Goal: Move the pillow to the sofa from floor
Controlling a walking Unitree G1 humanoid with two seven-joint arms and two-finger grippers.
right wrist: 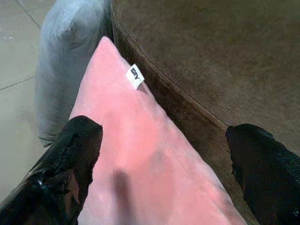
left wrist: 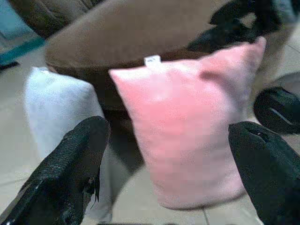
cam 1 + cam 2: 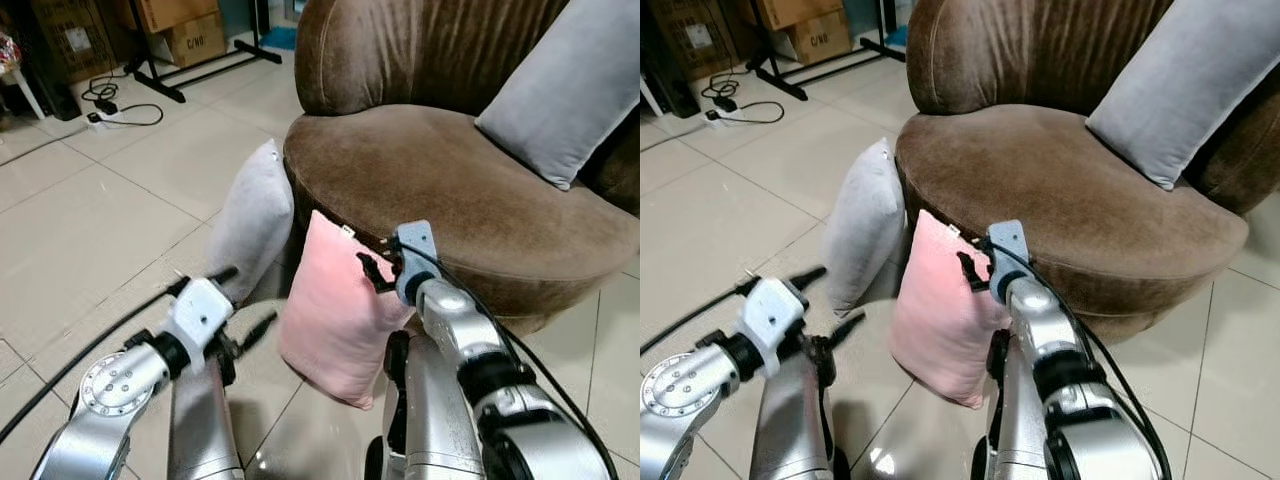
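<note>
Both grippers, left gripper (image 3: 245, 305) and right gripper (image 3: 378, 268), are hovering spread and empty around the pink pillow (image 3: 335, 315) leaning against the brown sofa (image 3: 440, 190) at frame centre, seemingly bracketing it for lifting.

A plain pink pillow (image 3: 335, 320) with a white tag (image 1: 135, 76) is leaning beside a pale grey pillow (image 3: 252, 222); the sofa (image 3: 450, 190) is showing brown, the floor (image 3: 90, 220) beige.

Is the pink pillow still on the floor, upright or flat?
On the floor, upright. The pink pillow stands on its lower edge on the tiles, leaning against the sofa base. Right gripper is at its top edge.
</note>
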